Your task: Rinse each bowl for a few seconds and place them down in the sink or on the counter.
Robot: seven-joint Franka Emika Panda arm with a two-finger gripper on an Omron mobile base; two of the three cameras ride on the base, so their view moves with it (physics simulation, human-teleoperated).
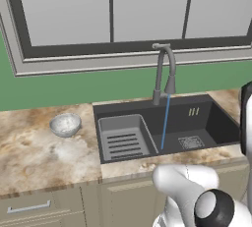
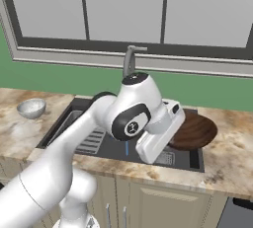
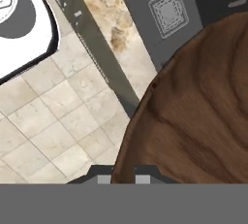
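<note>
The dark reddish-brown bowl (image 2: 195,131) hangs tilted over the right end of the sink (image 1: 216,123), above its rim and the counter (image 2: 232,158). Close up in the hand view, this bowl (image 3: 198,116) covers the right side, and my gripper (image 3: 123,178) is shut on its rim at the bottom edge. Far off on the counter left of the sink stands the speckled grey-white bowl (image 1: 65,124), upright (image 2: 31,107). A thin blue stream of water (image 1: 165,123) runs from the grey gooseneck faucet (image 1: 165,69) into the basin.
A grey slotted insert tray (image 1: 123,140) fills the sink's left part, and a square drain (image 3: 168,12) lies in its floor. A window sill (image 1: 128,61) runs behind the faucet. Tan cabinets (image 1: 44,206) sit below, over a tiled floor (image 3: 53,121).
</note>
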